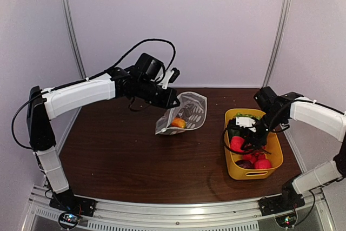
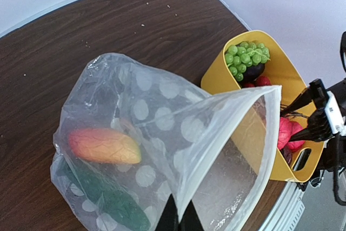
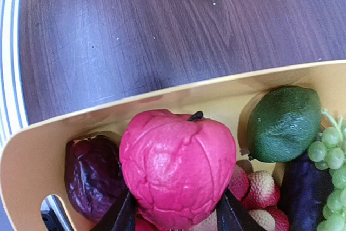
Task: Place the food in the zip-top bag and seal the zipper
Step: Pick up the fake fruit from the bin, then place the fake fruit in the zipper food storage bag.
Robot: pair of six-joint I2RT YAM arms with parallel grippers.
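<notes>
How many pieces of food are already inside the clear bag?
2. An orange-red fruit lies in the middle of the zip-top bag, and a dark green piece lies below it, near the bag's bottom. More could be hidden behind the folds.

Right wrist cam: the pink fruit (image 3: pixel 175 169) in the yellow tub (image 3: pixel 81 125) hides whatever's under it. The fingers of the right gripper (image 3: pixel 175 209) on either side of it run off the bottom edge, so no idea if they're squeezing. Grapes (image 3: pixel 331 155) at the tub's right end get chopped by the frame. Left wrist cam: the zip-top bag (image 2: pixel 162 112) blocks part of the tub, and the green thing (image 2: pixel 116 206) in the bag, away from the tub, is too hazy to name.
</notes>
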